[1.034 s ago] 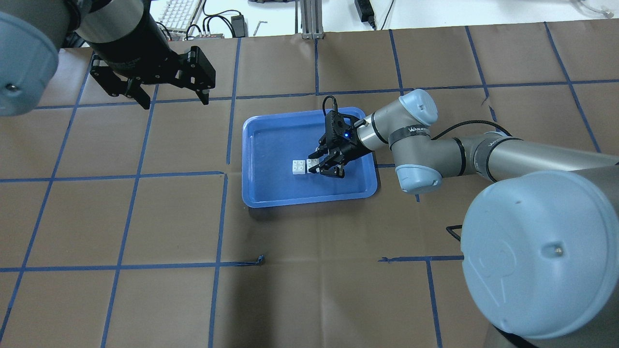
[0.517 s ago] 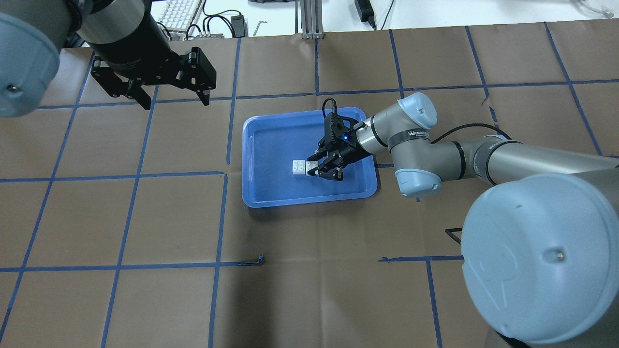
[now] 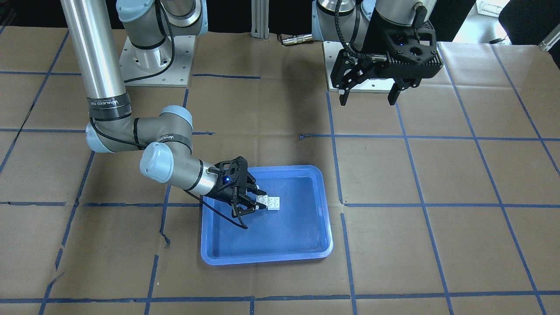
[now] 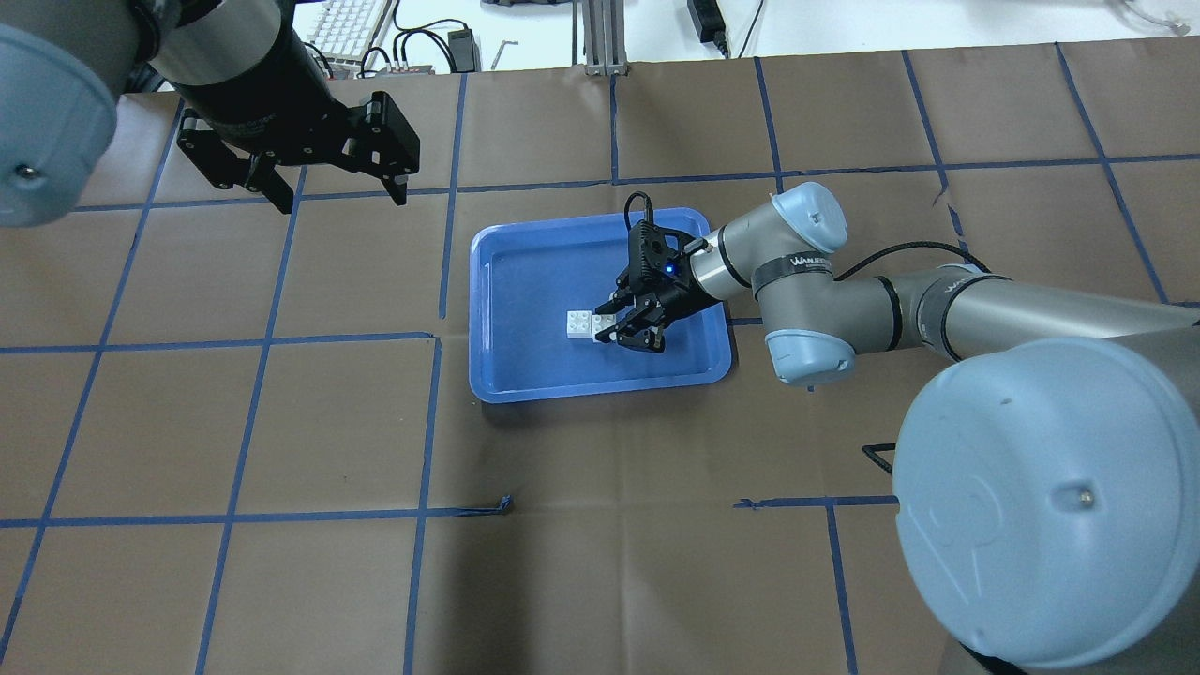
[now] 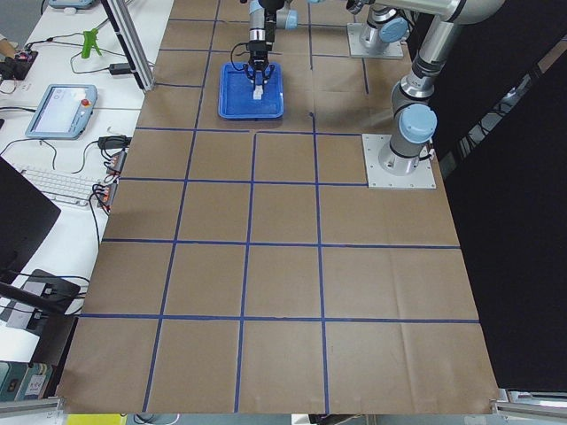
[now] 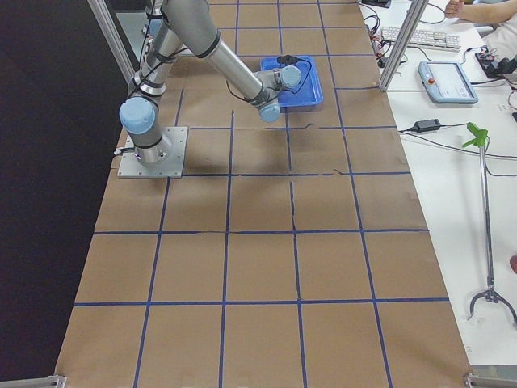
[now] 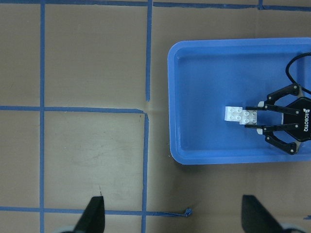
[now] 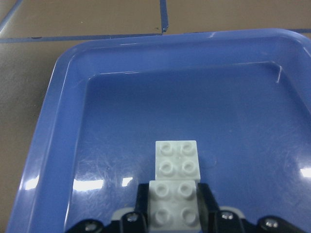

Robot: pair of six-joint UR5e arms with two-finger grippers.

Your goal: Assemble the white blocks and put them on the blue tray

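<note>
1. Overhead: high above the table point(image 4: 656, 562), looking forward and down; the blue tray point(image 4: 534, 281) sits mid-frame.
2. Front: from the opposite side, steeply down; tray at lower centre.
3. Side views: distant, from the table's two ends; tray small near the top edge.
4. Left wrist: high, straight down; tray at right.
5. Right wrist: very close and low; tray fills the frame.

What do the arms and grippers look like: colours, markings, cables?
The left arm and right arm are silver tubes with pale blue joint caps; the right has a black lettered band and a black cable. The left gripper and right gripper are black, two-fingered; the right reads ROBOTIQ, with a blue light behind it.
</note>
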